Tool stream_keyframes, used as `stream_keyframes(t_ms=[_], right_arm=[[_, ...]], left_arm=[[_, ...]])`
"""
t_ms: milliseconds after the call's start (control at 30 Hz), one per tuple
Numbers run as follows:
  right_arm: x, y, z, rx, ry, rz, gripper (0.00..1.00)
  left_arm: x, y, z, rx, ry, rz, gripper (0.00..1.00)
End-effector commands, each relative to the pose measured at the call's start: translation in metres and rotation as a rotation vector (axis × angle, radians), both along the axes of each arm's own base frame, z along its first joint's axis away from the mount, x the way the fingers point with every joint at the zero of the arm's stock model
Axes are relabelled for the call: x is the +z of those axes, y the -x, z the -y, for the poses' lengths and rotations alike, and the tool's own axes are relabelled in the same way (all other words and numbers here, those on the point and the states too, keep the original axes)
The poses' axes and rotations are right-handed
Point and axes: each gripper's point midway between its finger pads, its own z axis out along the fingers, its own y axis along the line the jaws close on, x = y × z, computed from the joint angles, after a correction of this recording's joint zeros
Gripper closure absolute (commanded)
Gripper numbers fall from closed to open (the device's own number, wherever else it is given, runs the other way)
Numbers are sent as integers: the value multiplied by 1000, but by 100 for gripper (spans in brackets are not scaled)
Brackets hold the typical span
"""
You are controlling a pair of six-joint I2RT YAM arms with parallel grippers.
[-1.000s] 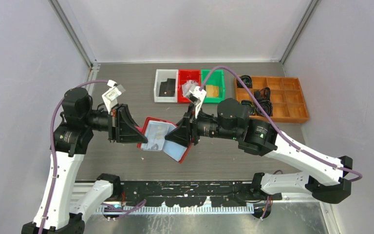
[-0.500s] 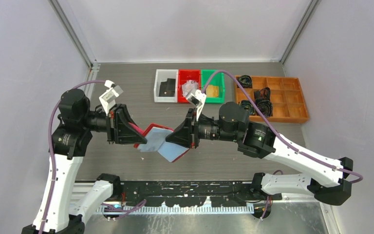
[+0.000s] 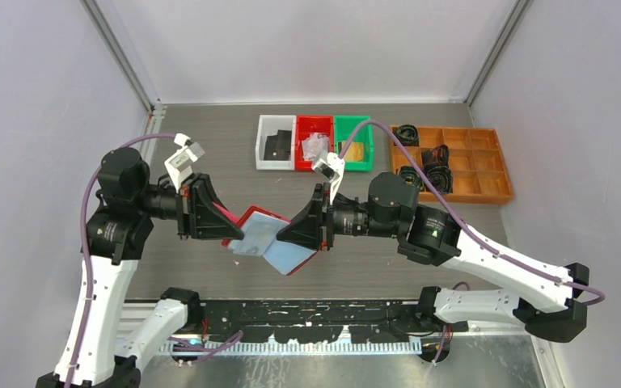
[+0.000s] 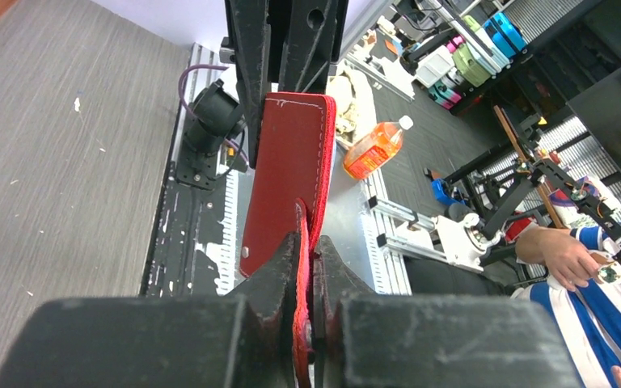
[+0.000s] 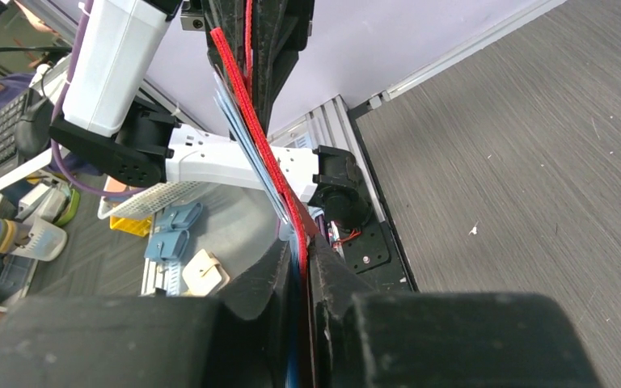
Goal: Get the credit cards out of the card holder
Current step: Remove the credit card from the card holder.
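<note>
The red card holder (image 3: 251, 218) hangs open in the air above the table's near middle, held between both arms. Its pale blue-grey pocket pages (image 3: 271, 244) face up. My left gripper (image 3: 228, 233) is shut on its left cover, seen edge-on in the left wrist view (image 4: 291, 162). My right gripper (image 3: 289, 239) is shut on the right cover and blue pages, which show in the right wrist view (image 5: 247, 113). I cannot pick out any credit cards in the pockets.
At the back stand a white bin (image 3: 274, 142) with a flat black item, a red bin (image 3: 314, 142), a green bin (image 3: 353, 143) and an orange divided tray (image 3: 461, 166) with black parts. Grey walls close in both sides.
The holder has barely changed shape, its two halves still angled in a V. My right gripper has shifted slightly left and down; the left gripper has stayed about where it was.
</note>
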Motion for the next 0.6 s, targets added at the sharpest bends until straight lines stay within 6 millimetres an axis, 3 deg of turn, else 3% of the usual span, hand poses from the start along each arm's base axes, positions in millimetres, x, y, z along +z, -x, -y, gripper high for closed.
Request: stream_keyframes(t_ms=[0,333,367,500,567], right_arm=[[29,2,6,1,-103,18,80],[1,9,7,43,-39,-66,61],[-1,8,7,37,-35,-69,63],[1,-2,2,-2,-27,-71,86],[6,-4,0,-6,-40,-64,91]], left_arm=[[9,4,-1,-11,12,54,100],[2,-26,0,212,-35,205,100],[1,-27,0,216,-38,207,100],[0,-23,0,189,-31,188,100],[1,-17,1,156,-22,159,100]])
